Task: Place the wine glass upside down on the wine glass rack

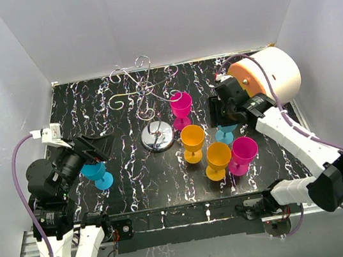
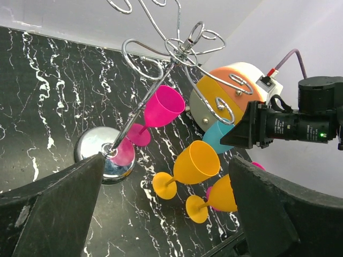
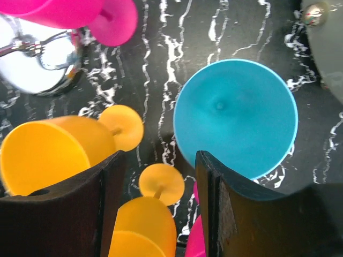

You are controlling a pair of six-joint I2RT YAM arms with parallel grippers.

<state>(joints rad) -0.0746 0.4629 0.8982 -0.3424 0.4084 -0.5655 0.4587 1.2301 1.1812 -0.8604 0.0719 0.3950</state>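
Black fingers of the right gripper (image 3: 161, 209) stand partly apart and clasp nothing; between them we see one of the orange glasses (image 3: 45, 155) and part of a pink one. The blue wine glass (image 3: 236, 118) stands upright to the right of the wine glass rack (image 1: 158, 137), its bowl beside one finger and not between both. We judge that the step in hand is the grasp. To do it well, we should first centre the jaws on the glass, stay clear of the orange glasses nearer the rack, then close gently. The left gripper (image 2: 166, 182), left of the rack, is wide apart.
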